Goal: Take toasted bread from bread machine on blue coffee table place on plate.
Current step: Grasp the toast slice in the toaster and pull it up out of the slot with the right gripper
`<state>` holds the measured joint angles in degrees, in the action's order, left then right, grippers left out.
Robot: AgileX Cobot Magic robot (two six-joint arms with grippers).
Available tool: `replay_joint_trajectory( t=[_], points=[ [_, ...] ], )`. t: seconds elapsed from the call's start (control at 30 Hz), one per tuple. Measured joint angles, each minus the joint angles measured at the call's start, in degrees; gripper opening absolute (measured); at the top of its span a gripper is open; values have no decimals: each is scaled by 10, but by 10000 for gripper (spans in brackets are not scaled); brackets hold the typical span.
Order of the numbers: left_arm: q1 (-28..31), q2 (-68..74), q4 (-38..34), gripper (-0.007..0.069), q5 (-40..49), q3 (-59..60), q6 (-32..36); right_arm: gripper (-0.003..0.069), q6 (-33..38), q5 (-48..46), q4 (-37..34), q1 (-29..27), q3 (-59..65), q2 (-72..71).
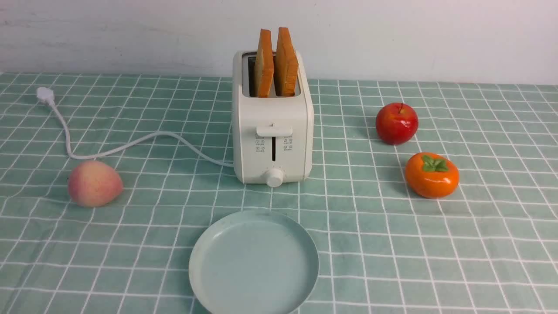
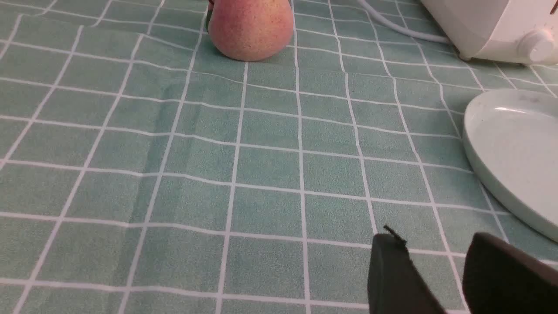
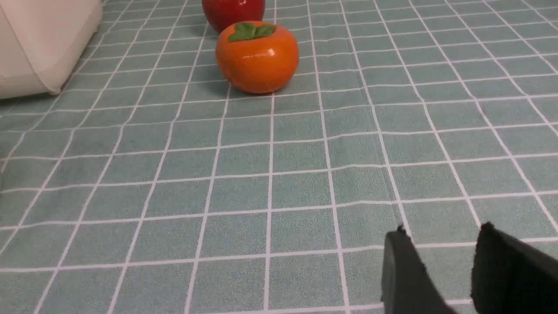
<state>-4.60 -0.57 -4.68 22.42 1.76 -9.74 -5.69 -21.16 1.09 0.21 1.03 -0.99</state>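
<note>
Upright in the smooth cream toaster (image 1: 272, 131), two square toast slices (image 1: 285, 61) are seen, faces golden, crusts darker. Round plate (image 1: 253, 266) is set before it. Left gripper (image 2: 436, 237), right gripper (image 3: 442, 231): jaws parted, empty.

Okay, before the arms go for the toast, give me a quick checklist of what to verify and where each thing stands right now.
1. Both slices of toasted bread stand up out of the bread machine: ok.
2. The plate is bare and sits in front of the bread machine: ok.
3. The left pincer is open and empty: ok.
4. The right pincer is open and empty: ok.
5. A pincer is up at the toast: not ok; both sit low over the blue coffee table, out of the front view.
6. The peach, apple and persimmon lie apart from the plate: ok.
</note>
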Motion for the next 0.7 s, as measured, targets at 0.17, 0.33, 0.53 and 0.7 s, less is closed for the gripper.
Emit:
replay_joint_trajectory(
  t=[0.17,0.33,0.53,0.7],
  points=[
    [0,0,-1,237,0,0,0,240,0,0,0,0,0,0],
    [0,0,-1,237,0,0,0,240,0,0,0,0,0,0],
    [0,0,-1,239,0,0,0,240,0,0,0,0,0,0],
    [0,0,14,239,-2,0,2,240,0,0,0,0,0,0]
  ],
)
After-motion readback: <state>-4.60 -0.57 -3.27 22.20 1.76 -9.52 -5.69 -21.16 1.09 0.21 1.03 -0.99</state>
